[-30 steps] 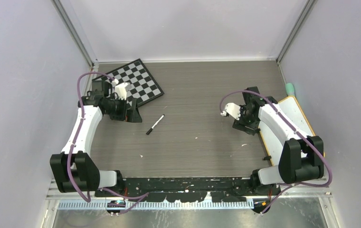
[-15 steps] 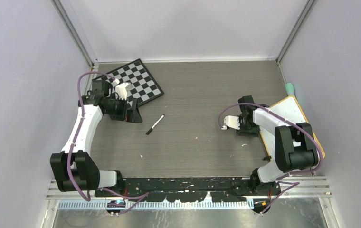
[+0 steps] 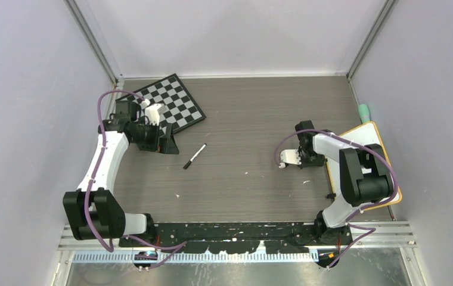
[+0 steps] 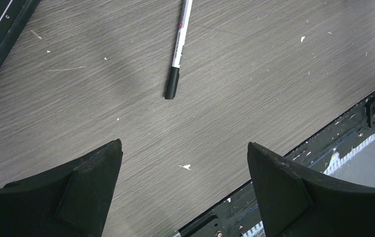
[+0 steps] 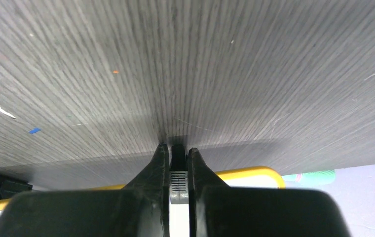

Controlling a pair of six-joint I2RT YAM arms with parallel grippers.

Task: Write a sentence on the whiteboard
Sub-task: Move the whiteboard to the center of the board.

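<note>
Where its two black fingers meet, the right end effector [image 3: 306, 162] [image 5: 178, 150] is closed and points down at the grey wood-grain desk [image 3: 242, 113], its tips close to the surface. A thin dark sliver shows between the tips, and whether that is a held thing cannot be told. Just beyond those fingers lies the small white whiteboard with rounded corners and an orange-tan rim [image 3: 367, 134] [image 5: 240, 181]. It lies flat on the desk's right side by the wall, much of it hidden from above by the right arm, and the part of its face that shows is plain white. A pale green rounded object [image 3: 364, 110] rests by the wall near the whiteboard's far corner.

The left end effector [image 3: 166, 143] [image 4: 184, 148] hangs with its black jaws spread wide, only bare desk showing between them. It is just beside the near edge of the black-and-white chessboard [image 3: 173, 104], which lies at an angle in the far left corner. Ahead of it a slim white marker pen with a black cap [image 3: 194, 156] [image 4: 179, 44] lies flat on the desk. The pen is nearer the left end effector, touched by neither, and well apart from the whiteboard.
</note>
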